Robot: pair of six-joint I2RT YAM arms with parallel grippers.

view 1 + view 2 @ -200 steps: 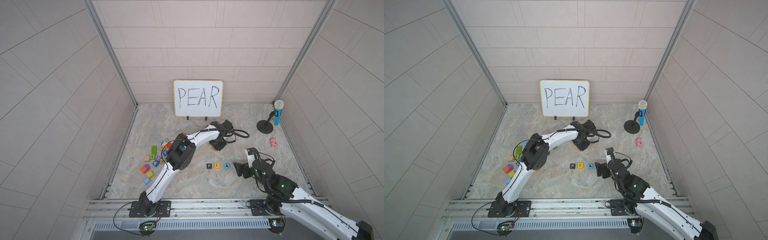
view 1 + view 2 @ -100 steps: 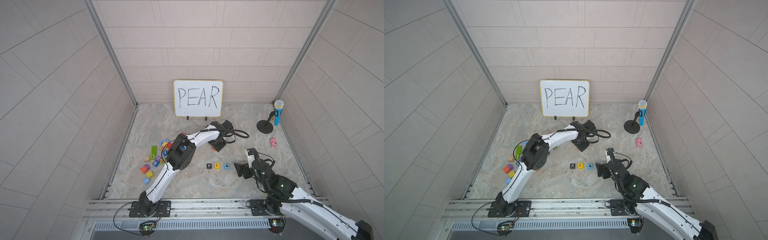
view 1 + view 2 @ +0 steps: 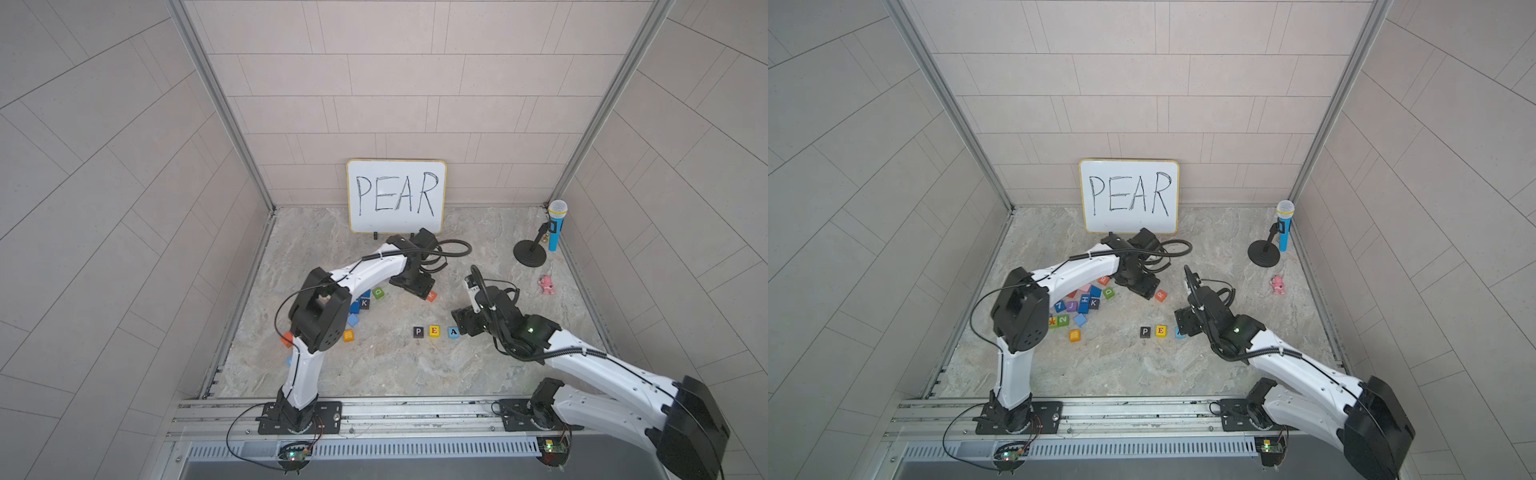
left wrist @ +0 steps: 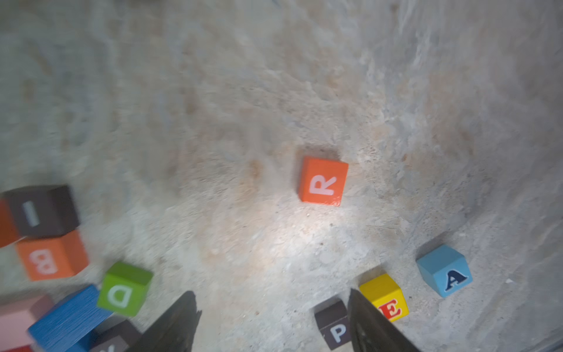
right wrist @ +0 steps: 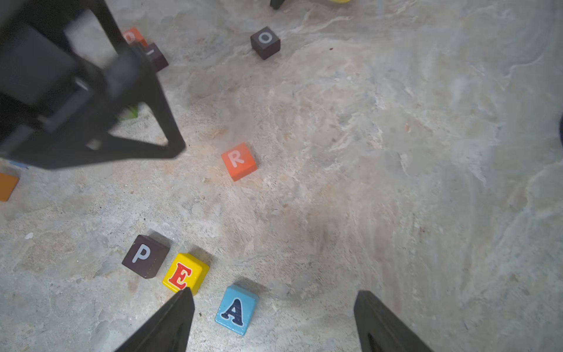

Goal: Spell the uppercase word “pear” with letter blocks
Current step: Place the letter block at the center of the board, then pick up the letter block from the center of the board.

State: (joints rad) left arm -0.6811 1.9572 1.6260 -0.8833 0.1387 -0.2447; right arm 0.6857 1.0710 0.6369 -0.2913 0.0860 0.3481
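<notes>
Right wrist view: right gripper [image 5: 274, 291] is hovering open and empty near the A block [image 5: 236, 309]. Left gripper [image 4: 270, 292] is also gaping, empty, with the R block [image 4: 323, 181] lying free nearby.

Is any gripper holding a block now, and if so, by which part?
Nothing is held. The left gripper and the right gripper are open and empty; the R block lies free on the table.

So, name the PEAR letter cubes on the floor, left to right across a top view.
Black cube with white P → yellow cube with red E → light blue cube with black A. The orange-red cube with white R lies farther back, in line with the E, so it is left unplaced.
</notes>
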